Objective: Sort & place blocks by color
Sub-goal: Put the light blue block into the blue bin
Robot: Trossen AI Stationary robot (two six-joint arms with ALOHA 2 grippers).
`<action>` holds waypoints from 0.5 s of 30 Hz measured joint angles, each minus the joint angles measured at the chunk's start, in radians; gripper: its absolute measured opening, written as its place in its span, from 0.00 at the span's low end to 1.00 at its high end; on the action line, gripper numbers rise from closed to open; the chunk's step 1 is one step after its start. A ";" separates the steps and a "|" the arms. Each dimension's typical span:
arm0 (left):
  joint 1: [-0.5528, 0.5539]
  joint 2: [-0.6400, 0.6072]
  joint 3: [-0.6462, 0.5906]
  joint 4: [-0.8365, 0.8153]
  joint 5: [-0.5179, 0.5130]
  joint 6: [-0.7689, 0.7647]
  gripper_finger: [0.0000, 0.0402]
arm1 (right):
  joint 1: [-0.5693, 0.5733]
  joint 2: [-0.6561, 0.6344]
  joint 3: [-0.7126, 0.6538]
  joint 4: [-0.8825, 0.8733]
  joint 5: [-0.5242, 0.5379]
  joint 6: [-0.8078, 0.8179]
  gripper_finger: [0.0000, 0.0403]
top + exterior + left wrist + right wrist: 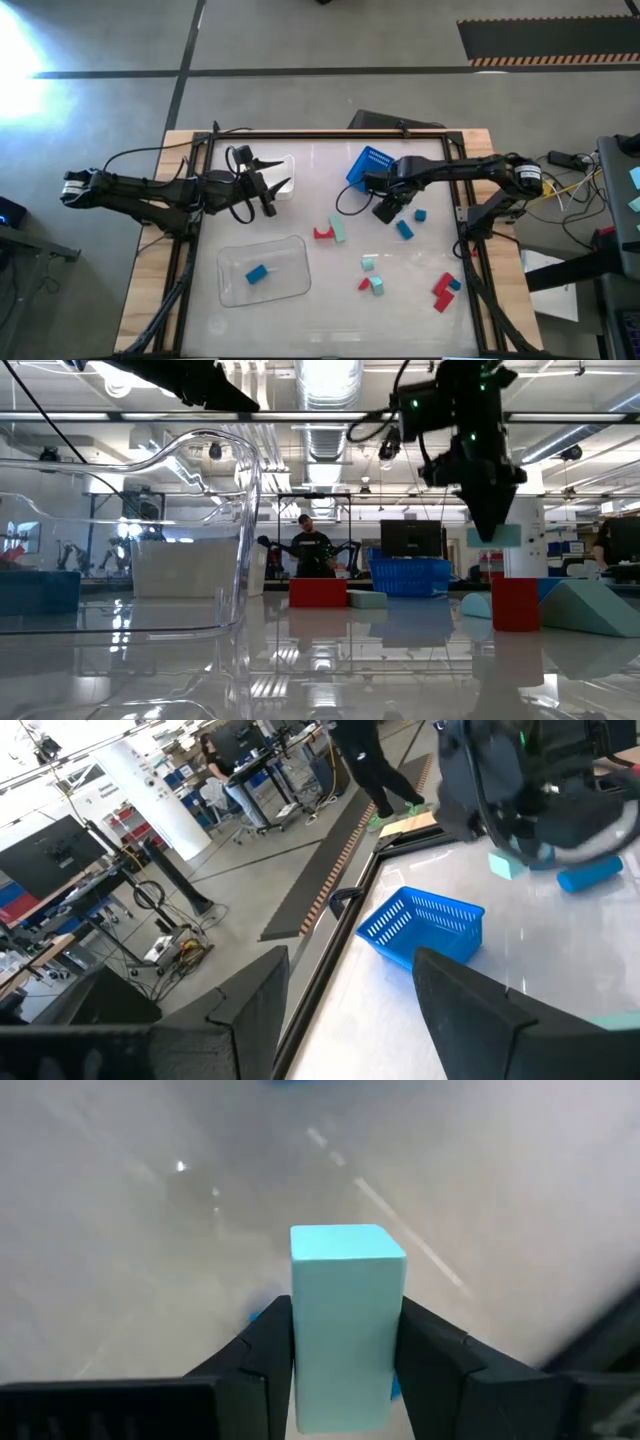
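Note:
My right gripper (388, 210) hangs over the table's middle right, pointing down, shut on a mint-teal block (347, 1320). The low view shows that block (497, 537) above the table top. Other red, blue and teal blocks lie scattered on the table: a red one (322, 233), a teal one (338, 230), a blue one (404, 229) and a cluster (443, 290) at the near right. One blue block (257, 273) lies in the clear tray (290, 250). My left gripper (267, 198) waits open and empty beside the white tray (285, 170). My right gripper pinches the mint-teal block by two opposite long sides (305, 1350) between its two fingers (260, 1360). The fingers come from above, pointing down, and lie across the block. The block is held level, lifted clear of the table.
A blue mesh basket (368, 165) stands at the far middle, just behind my right gripper. The table has a dark raised frame (330, 135) around it. The white table surface (330, 320) along the near edge is bare.

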 joint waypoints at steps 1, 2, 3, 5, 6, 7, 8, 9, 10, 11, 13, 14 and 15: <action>0.000 0.000 0.000 0.000 0.000 0.000 0.49 | 0.000 -0.001 0.029 -0.027 0.021 -0.001 0.31; 0.000 0.000 0.000 0.000 0.000 0.000 0.49 | -0.002 -0.001 0.058 -0.054 0.042 -0.008 0.31; 0.000 0.000 0.000 0.000 0.000 0.000 0.49 | -0.005 -0.001 0.086 -0.073 0.058 -0.014 0.31; 0.000 0.000 0.000 0.000 0.000 0.000 0.49 | -0.015 0.000 0.140 -0.093 0.084 -0.027 0.31; 0.000 0.000 0.000 0.000 0.000 0.000 0.49 | -0.023 0.000 0.164 -0.096 0.092 -0.041 0.31; 0.000 0.000 0.000 0.000 0.000 -0.001 0.49 | -0.031 0.000 0.187 -0.095 0.095 -0.060 0.31; 0.000 0.000 0.000 0.000 0.000 0.000 0.49 | -0.041 0.000 0.207 -0.093 0.099 -0.082 0.31; 0.000 0.000 0.000 0.000 0.000 0.000 0.49 | -0.051 0.000 0.225 -0.092 0.105 -0.108 0.31; 0.001 0.000 0.000 0.000 0.000 -0.001 0.49 | -0.065 0.000 0.240 -0.091 0.111 -0.133 0.31; 0.001 0.000 0.000 0.000 0.000 -0.001 0.49 | -0.081 0.000 0.254 -0.086 0.112 -0.160 0.31; 0.001 0.000 0.000 0.000 0.000 0.000 0.49 | -0.115 0.001 0.272 -0.071 0.112 -0.230 0.31; 0.001 0.000 0.000 0.000 0.000 0.000 0.49 | -0.133 0.001 0.278 -0.062 0.112 -0.275 0.31; 0.001 0.000 0.000 0.000 0.000 0.000 0.49 | -0.149 0.001 0.280 -0.047 0.112 -0.330 0.31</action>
